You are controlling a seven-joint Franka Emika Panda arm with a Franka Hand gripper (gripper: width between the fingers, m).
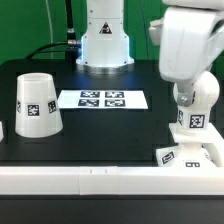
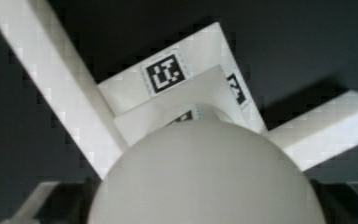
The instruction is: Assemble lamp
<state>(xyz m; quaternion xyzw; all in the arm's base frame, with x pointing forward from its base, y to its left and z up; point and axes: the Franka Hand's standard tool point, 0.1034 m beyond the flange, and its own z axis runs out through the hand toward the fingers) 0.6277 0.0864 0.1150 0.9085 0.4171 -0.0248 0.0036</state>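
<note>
- Square white plastic lamp base [image 1: 187, 156] with black-and-white tags, near the table's front edge.
- Round-headed white plastic bulb [image 1: 190, 108] upright on that base; fills the wrist view [image 2: 202, 175].
- Gripper [image 1: 184, 82] directly above the base, at the bulb's top; fingers clamped on the bulb.
- Tapered white cup-like shade [image 1: 37, 104] well apart from the base, toward the exterior view's left.
- Flat white marker board [image 1: 101, 99] beyond the base, beside the shade.

Smooth matt white plastic shade [image 1: 35, 103]; bulb [image 2: 197, 172] likewise; table [image 1: 100, 130] matt black.
</note>
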